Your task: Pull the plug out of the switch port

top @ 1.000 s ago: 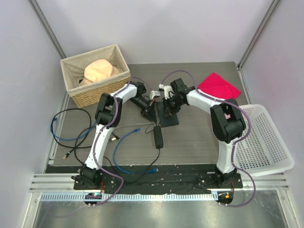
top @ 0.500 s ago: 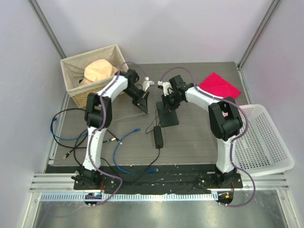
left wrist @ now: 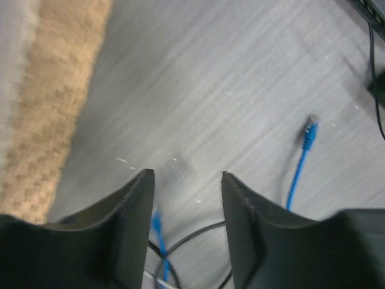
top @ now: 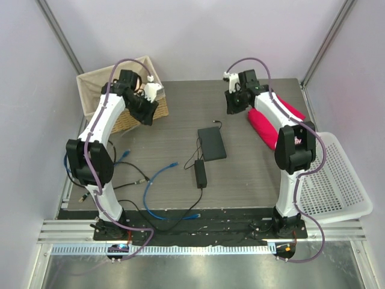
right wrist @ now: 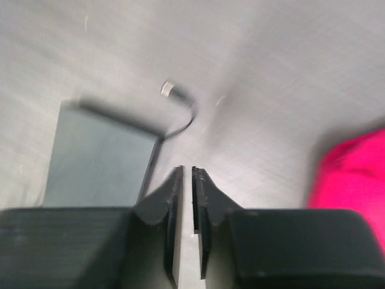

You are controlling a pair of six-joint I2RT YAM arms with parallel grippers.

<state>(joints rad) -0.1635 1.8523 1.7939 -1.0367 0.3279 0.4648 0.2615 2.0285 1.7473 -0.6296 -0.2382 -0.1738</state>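
Top external view: we see the switch (top: 212, 143) lying flat in the middle of the tabletop (top: 168, 132), its long axis running near to far with a slight tilt. The right fingers (top: 233, 103) hang beyond its far end and a little to the right, apart from it. The left fingers (top: 146, 109) are well apart at far left, beside the basket (top: 86, 91). We judge the right arm the nearer one for anything left to do at the switch's far edge.

In the right wrist view, the plug (right wrist: 168, 89) shows a silvery tip and lies on bare tabletop just off the switch's far corner, its thin cable curling back toward the box. There is a gap between tip and switch, so we judge it already out of the port, though we cannot see the sockets themselves. The right fingers are pressed almost together, only a hairline slit between them and nothing in it. A pink cloth (right wrist: 355, 174) lies to their right.

In the left wrist view, the left fingers are spread wide and empty above the tabletop, with a blue cable (left wrist: 299, 168) beyond them.
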